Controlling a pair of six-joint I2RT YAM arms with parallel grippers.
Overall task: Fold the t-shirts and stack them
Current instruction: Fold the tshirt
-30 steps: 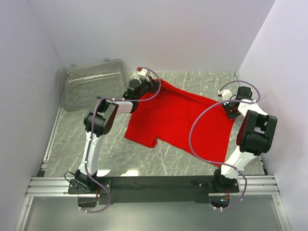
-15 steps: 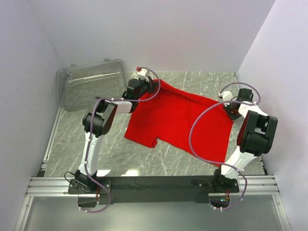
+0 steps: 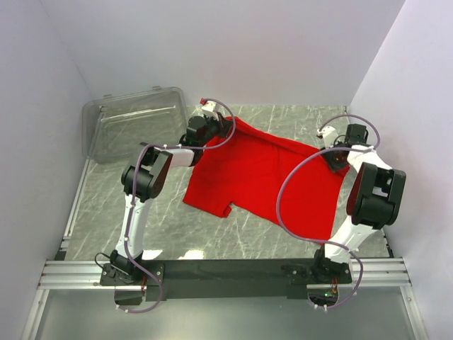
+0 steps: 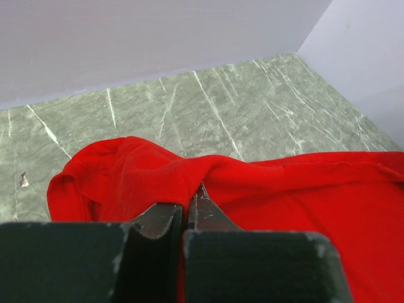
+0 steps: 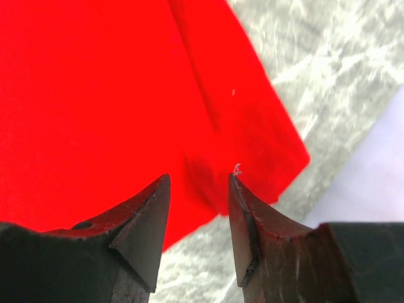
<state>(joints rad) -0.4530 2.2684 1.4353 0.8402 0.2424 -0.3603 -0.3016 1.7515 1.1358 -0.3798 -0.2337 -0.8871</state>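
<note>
The green marbled bench (image 3: 163, 227) is seen from above with one red t-shirt (image 3: 262, 177) spread across its middle and right side, lying mostly flat between the two arms. No finished fold can be made out in the cloth, and no second shirt or stack is seen anywhere in the views. A clear bin (image 3: 134, 131) is set at the far left corner, close beside the shirt, and nothing can be made out inside it.

The task is judged to be at an early stage: the shirt is laid out, but the folding is yet to be done and the stacking is not begun.

The shirt's far left corner is bunched and raised a little off the bench, where it is pinched by the left claw (image 4: 189, 201); the jaws are pressed together on a ridge of red cloth. At the shirt's far right corner the right claw (image 5: 199, 183) is held just above the hem with its jaws parted about halfway. Nothing is gripped there, and the cloth is seen lying flat below the tips, close to the bench's right edge.

A fresh grip by the right claw is likely needed before the far edge can be carried over for a first fold.
</note>
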